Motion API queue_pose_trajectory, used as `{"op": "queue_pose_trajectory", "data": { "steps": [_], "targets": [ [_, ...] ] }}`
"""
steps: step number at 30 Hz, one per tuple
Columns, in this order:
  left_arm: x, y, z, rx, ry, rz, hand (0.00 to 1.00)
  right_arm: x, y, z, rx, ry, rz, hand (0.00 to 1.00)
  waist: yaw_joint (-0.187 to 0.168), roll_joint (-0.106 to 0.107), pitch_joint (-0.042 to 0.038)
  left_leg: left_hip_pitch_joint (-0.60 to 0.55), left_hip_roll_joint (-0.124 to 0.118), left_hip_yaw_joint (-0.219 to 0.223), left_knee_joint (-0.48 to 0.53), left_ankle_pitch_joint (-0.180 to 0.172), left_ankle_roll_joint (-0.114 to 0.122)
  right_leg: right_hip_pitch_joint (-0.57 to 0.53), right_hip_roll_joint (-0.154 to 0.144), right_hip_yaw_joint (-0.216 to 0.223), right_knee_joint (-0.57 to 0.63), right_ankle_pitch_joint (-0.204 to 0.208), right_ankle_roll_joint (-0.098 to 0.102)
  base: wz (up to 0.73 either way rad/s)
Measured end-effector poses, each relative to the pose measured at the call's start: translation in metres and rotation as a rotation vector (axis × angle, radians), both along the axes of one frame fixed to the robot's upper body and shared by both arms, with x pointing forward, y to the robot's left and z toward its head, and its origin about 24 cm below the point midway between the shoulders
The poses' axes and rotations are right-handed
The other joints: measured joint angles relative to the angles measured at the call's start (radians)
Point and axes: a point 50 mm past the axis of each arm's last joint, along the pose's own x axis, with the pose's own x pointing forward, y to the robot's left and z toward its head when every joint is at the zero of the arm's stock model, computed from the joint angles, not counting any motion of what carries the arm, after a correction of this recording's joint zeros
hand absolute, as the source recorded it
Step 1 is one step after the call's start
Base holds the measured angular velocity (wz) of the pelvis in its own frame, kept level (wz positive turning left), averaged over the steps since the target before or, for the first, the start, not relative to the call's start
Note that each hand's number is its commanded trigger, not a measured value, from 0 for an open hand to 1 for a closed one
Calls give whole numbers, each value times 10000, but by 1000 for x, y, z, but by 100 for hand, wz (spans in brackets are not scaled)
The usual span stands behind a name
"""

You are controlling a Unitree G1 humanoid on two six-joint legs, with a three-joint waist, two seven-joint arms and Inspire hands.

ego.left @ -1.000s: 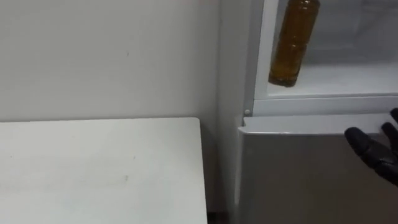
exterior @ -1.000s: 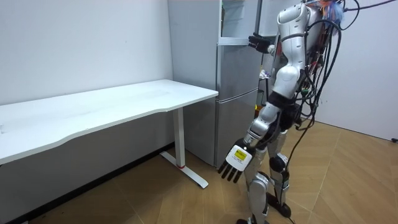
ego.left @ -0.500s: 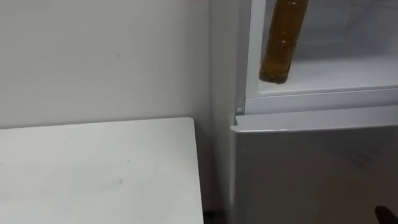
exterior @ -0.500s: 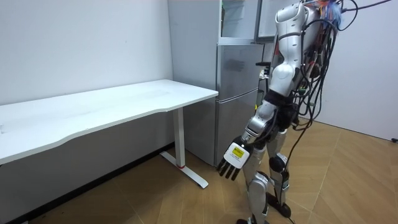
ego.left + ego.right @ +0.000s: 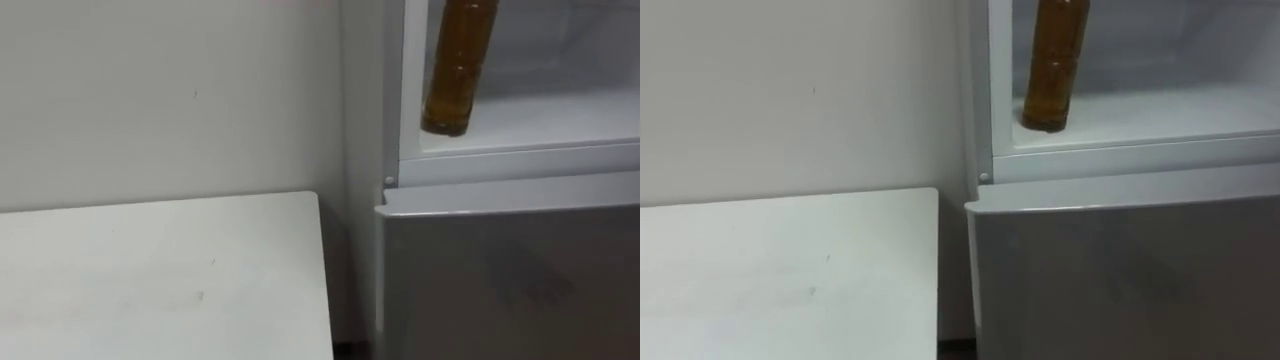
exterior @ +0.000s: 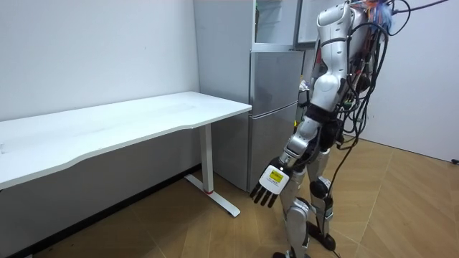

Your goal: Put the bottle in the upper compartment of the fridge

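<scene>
One amber bottle (image 5: 455,70) stands upright inside the upper fridge (image 5: 520,160); the left robot hand (image 6: 269,188) hangs low, fingers straight, holding nothing.

1. The bottle (image 5: 455,70) is amber-brown.
2. The fridge (image 5: 500,270) has a silver-grey lower door and a white inside.
3. The table (image 5: 150,280) is plain white.
4. The floor (image 6: 401,208) is light brown wood laid in a herringbone pattern.
</scene>
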Motion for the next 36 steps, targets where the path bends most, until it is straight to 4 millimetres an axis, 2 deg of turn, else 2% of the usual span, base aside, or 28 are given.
{"op": "queue_pose_trajectory", "data": {
  "steps": [3,5,7,11,15,20,30,36],
  "targets": [
    [-1,1,0,165,-34,29,0,-28,-3,-25,198,1640,-412,0,12,-74,3,99,-28,-64,0,-1,1,176,-8,-47,-159,-9,13,7],
    [-3,-1,0,153,58,-29,0,-46,-3,-38,345,2556,-719,0,6,-23,32,149,-32,-64,-1,-8,7,255,-8,-55,-170,-14,21,0],
    [-4,-2,0,120,107,-104,0,-66,0,-48,722,3299,-1144,0,1,7,28,155,-33,-85,-14,-10,9,257,-8,-71,-171,-29,28,0],
    [-7,-4,-1,71,265,-211,0,-81,7,-57,1247,3822,-1607,0,-25,131,25,237,-34,-75,-61,-11,9,265,-6,-31,-152,-31,26,-2],
    [-17,-4,-1,70,519,-129,0,-81,7,-59,1577,3657,-1894,0,-25,111,22,300,-34,-39,-72,-13,8,296,-4,11,-152,-33,26,-3],
    [-26,-4,-1,72,734,-56,0,-75,3,-57,1629,3287,-2106,0,-193,78,8,318,-31,-30,-78,-16,9,295,-4,19,-145,-32,25,0],
    [-27,-3,0,103,728,15,0,-76,-14,-48,1593,2497,-3633,0,-352,-1,4,360,-44,21,-153,-14,10,293,-11,35,-142,-40,37,0],
    [-29,1,1,221,730,133,0,-61,-24,-32,1405,1445,-4619,0,-505,-168,9,415,-61,94,-172,-14,11,293,-27,121,-139,-53,55,-3]
  ]
}}
